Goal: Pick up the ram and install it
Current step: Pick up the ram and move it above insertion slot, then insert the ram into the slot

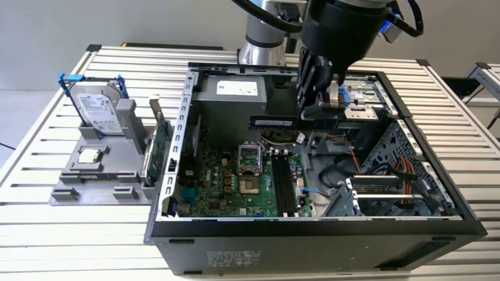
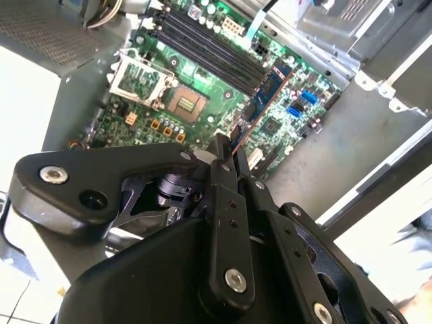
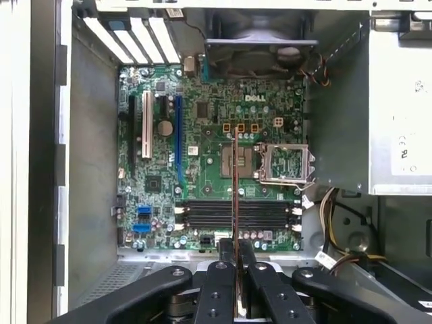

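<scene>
Evidently the gripper (image 3: 235,255) was clamped near the middle of the ram (image 2: 264,96), pinching its flat faces so that the stick jutted out edge-on. The ram hung in the air inside the open computer case (image 1: 312,237), above the motherboard (image 3: 202,135) and clear of it. Held this way, its long edge appeared to lie across the dark memory slots (image 3: 209,213) rather than along them, so it was not yet seated.

A black gripper (image 1: 306,114) and a dark blue ram (image 1: 272,122) hang over a green circuit board (image 1: 226,181) with black slots (image 1: 283,187), inside a dark grey computer case (image 1: 312,246). The worktop (image 1: 70,234) is white and ribbed. The silver hard drive (image 1: 100,111) has a blue frame (image 1: 70,78).
</scene>
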You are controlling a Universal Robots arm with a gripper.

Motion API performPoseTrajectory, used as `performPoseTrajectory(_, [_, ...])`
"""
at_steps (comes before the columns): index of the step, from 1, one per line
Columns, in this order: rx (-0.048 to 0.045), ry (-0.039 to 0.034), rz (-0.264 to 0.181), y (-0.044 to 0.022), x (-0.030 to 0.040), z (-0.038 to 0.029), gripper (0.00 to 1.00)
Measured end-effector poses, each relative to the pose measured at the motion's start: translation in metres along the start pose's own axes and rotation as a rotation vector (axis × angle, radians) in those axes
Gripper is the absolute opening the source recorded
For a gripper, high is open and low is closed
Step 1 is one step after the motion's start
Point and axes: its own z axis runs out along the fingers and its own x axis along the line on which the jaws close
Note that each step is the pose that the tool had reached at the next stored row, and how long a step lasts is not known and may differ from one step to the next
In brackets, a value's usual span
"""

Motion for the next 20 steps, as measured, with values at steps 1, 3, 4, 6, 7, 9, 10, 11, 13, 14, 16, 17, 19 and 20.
performPoseTrajectory(1, [0.0000, 0.0000, 0.000, -0.0015, -0.0007, -0.0001, 0.00])
performPoseTrajectory(3, [0.0000, 0.0000, 0.000, -0.0045, -0.0024, -0.0003, 0.00])
performPoseTrajectory(4, [0.0000, 0.0000, 0.000, -0.0060, -0.0035, -0.0005, 0.00])
performPoseTrajectory(6, [0.0000, 0.0001, 0.000, -0.0075, -0.0062, -0.0006, 0.00])
performPoseTrajectory(7, [0.0000, 0.0001, 0.000, -0.0078, -0.0077, -0.0007, 0.00])
performPoseTrajectory(9, [0.0000, 0.0000, 0.000, -0.0087, -0.0112, -0.0007, 0.00])
performPoseTrajectory(10, [0.0000, 0.0000, 0.000, -0.0091, -0.0129, -0.0008, 0.00])
performPoseTrajectory(11, [-0.0001, 0.0001, 0.000, -0.0097, -0.0147, -0.0009, 0.00])
performPoseTrajectory(13, [0.0000, 0.0000, 0.000, -0.0112, -0.0178, -0.0010, 0.00])
performPoseTrajectory(14, [0.0000, 0.0001, 0.000, -0.0121, -0.0191, -0.0011, 0.00])
performPoseTrajectory(16, [0.0000, 0.0000, 0.000, -0.0143, -0.0216, -0.0012, 0.00])
performPoseTrajectory(17, [0.0000, 0.0001, 0.000, -0.0154, -0.0228, -0.0013, 0.00])
performPoseTrajectory(19, [0.0000, 0.0000, 0.000, -0.0168, -0.0243, -0.0014, 0.00])
performPoseTrajectory(20, [0.0000, 0.0001, 0.000, -0.0171, -0.0248, -0.0015, 0.00])
